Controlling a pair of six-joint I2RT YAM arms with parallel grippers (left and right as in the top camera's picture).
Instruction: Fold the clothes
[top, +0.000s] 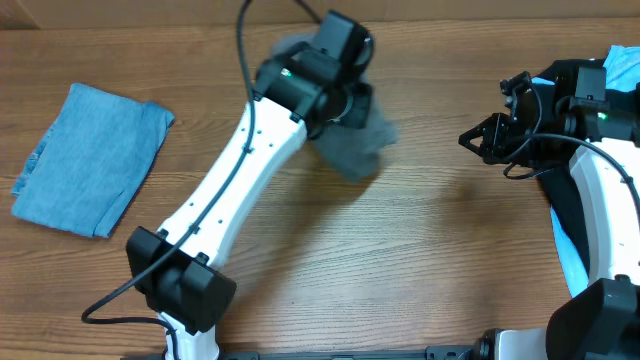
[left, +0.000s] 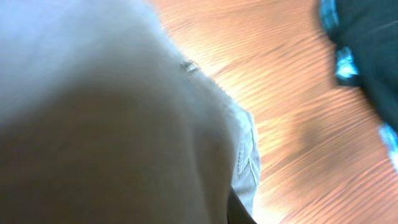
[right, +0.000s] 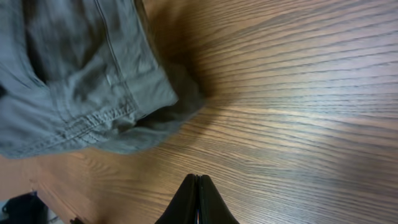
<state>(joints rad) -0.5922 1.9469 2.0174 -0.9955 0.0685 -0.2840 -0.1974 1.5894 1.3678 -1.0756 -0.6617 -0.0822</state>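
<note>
toward the far middle of the wooden table (top: 400, 260), my left gripper (top: 348, 100) is clamped on a bunch of the grey garment (top: 358, 145). the cloth hangs in a loose lump below the fingers, its lower end at or just above the wood; i cannot tell which. it has no clean long axis yet, only a slant from far-left to near-right. my right gripper (top: 472, 140) has its fingers pressed together, holding nothing. the garment lies to its left across bare wood, near but apart, with a stitched hem and pocket seam facing it. i judge the right arm best placed to take a free edge. bare wood lies in front. a folded denim-blue garment (top: 88, 160) sits well apart at far left; a black garment (left: 367, 37) and a light blue garment (top: 622, 65) crowd the right edge.
</note>
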